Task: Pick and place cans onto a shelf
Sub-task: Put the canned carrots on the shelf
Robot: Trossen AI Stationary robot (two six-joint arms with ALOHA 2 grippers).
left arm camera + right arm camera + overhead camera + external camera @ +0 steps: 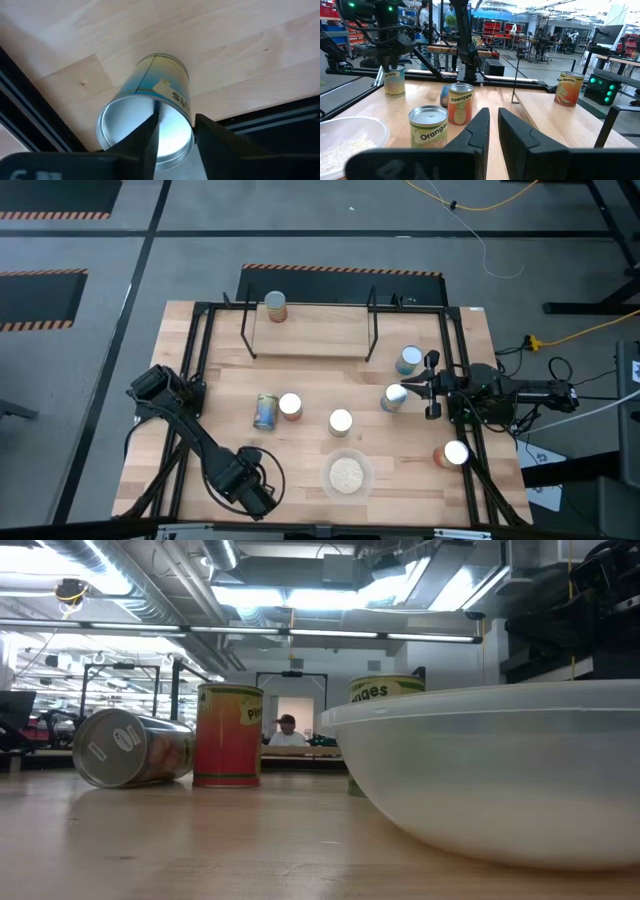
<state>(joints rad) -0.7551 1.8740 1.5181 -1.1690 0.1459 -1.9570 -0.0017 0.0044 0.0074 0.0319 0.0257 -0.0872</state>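
Note:
A can (160, 80) with a blue and yellow label stands upright on its base at the table's near left; it also shows in the right wrist view (394, 82). My left gripper (176, 117) points down onto its top and hides it in the high view (250, 490). One finger (152, 132) is over the silver top inside the rim, the other (205, 132) outside the wall, with a gap still showing. One can (276, 306) stands on the shelf (310, 335). My right gripper (432, 392) waits level at the right, its fingers a narrow gap apart and empty. My left gripper comes at the can from above, its fingers on either side of the rim (189, 125). Bare lid still shows between the inner finger and the rim. I cannot tell whether either finger touches the can.
More cans stand mid-table (290, 406) (340, 421), at the right (408, 360) (394, 398) and near right (453, 453). One can (265, 412) lies on its side. A clear bowl of grains (347, 474) sits at the near middle. Black frame rails (30, 100) run beside the left can.

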